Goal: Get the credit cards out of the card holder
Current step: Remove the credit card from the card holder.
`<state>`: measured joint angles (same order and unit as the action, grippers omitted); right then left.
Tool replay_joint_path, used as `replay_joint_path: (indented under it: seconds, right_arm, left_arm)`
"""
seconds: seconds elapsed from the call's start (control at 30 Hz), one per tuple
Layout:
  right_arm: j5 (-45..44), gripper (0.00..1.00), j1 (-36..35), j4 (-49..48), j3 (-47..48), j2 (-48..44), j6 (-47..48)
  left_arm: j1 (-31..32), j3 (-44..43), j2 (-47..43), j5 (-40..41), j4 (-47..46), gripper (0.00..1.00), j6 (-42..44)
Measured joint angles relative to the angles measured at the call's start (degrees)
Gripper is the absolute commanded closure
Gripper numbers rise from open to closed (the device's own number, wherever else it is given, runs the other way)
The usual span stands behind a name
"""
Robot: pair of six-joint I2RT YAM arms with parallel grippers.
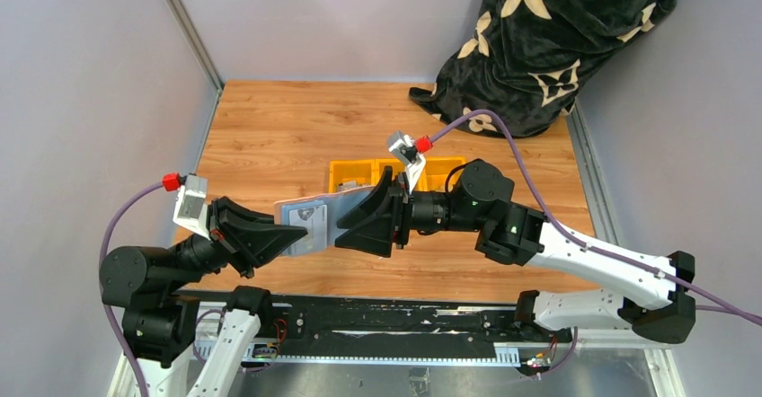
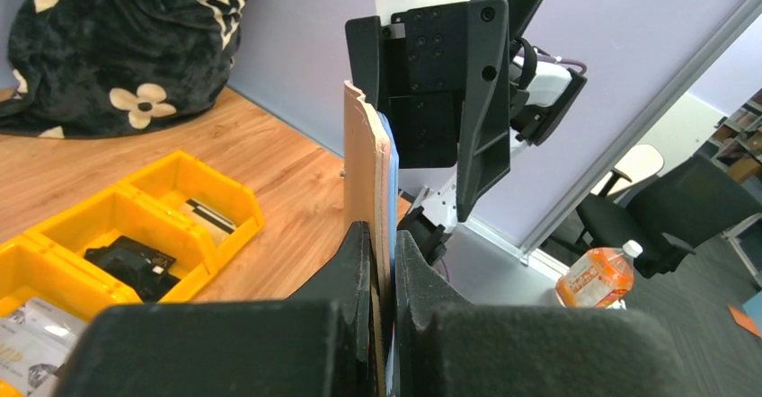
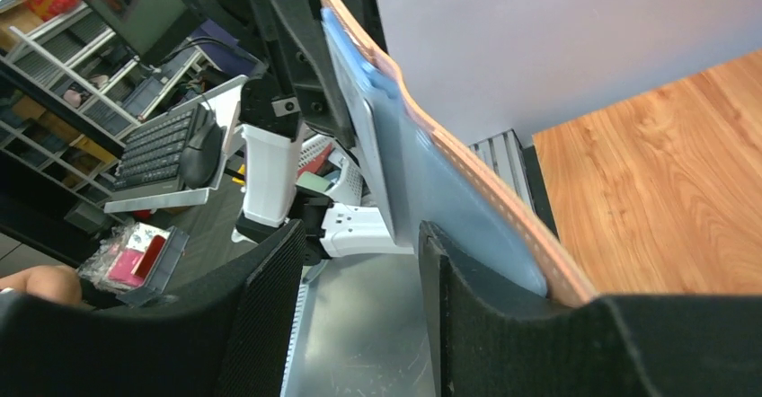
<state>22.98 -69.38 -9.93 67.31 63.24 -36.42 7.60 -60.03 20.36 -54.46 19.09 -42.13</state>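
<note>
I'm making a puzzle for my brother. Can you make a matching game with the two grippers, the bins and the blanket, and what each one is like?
Things:
1. left gripper
2. right gripper
3. bins
4. blanket

What it is like:
A. black with pale flowers, in the far right corner
B. open, fingers apart at one end of the holder
C. yellow, on the table
D. shut on the holder

Pairs: 1-D, 2-B, 3-C, 4-A
</note>
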Motion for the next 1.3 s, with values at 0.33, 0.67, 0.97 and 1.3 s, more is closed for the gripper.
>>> replay_joint_path:
  seconds: [0.33,0.67,0.97,1.3]
  right_arm:
    - [2.89,0.6,0.0,-5.62,0.02,2.32,-1.77]
    - [4.59,0.89,0.22,-9.01,0.02,4.24,-4.44]
    - [6.58,1.0,2.14,-13.11,-2.12,5.84,-9.03]
    - [10.36,1.0,3.08,-18.53,-4.92,5.57,-11.65]
  left_arm:
    - [0.0,0.92,0.0,-0.15,-0.5,1.0,-1.84]
    - [0.0,1.81,-0.13,-0.63,-3.98,0.86,-5.16]
    - [0.0,8.81,-0.28,-5.42,-11.5,0.78,-13.18]
    - [0.0,9.77,0.17,-9.07,-16.15,0.88,-19.93]
